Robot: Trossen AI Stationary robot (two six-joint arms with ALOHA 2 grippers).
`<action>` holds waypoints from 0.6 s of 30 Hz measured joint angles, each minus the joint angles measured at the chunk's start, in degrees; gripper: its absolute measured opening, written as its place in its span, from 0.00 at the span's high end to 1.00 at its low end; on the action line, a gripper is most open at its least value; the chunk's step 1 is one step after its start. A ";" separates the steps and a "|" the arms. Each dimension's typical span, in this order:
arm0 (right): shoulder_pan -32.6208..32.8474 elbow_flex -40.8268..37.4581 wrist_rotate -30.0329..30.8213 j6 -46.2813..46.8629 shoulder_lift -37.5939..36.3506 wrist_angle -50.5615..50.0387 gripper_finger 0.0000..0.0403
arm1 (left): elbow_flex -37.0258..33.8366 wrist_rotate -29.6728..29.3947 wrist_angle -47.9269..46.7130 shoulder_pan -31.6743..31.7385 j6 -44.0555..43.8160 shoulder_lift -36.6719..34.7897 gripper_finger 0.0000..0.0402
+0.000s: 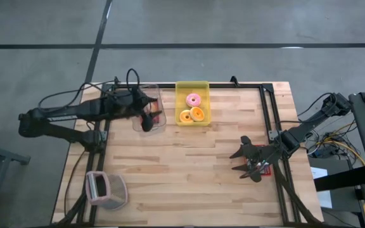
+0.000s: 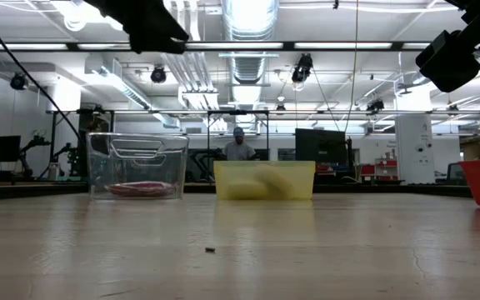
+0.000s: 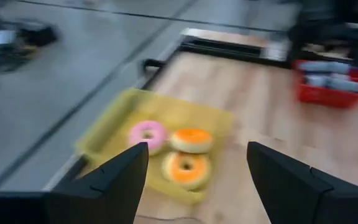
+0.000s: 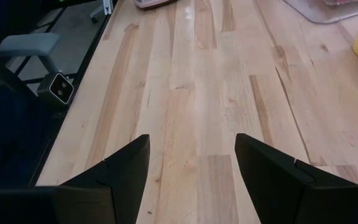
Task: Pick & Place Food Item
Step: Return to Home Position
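A yellow bin at the table's far middle holds a pink donut and two orange donuts; they also show in the left wrist view. A clear bin to its left holds a red item. My left gripper is open and empty above the clear bin, facing the yellow bin. My right gripper is open and empty over the table's right side.
A pink container lies near the table's near left corner. A red bin stands at the table's right edge, under my right arm. Bare wood lies across the table's middle.
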 joint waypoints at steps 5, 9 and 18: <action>0.00 0.00 0.02 0.00 0.00 0.00 0.42 | -3.92 20.18 10.00 0.00 9.03 -0.07 0.30; 0.00 0.00 0.00 0.00 0.00 0.00 0.42 | -9.36 37.78 26.11 0.35 13.94 -0.18 0.30; 0.00 0.00 0.00 0.00 0.02 0.02 0.42 | -16.41 11.04 31.73 1.12 7.59 -5.78 0.30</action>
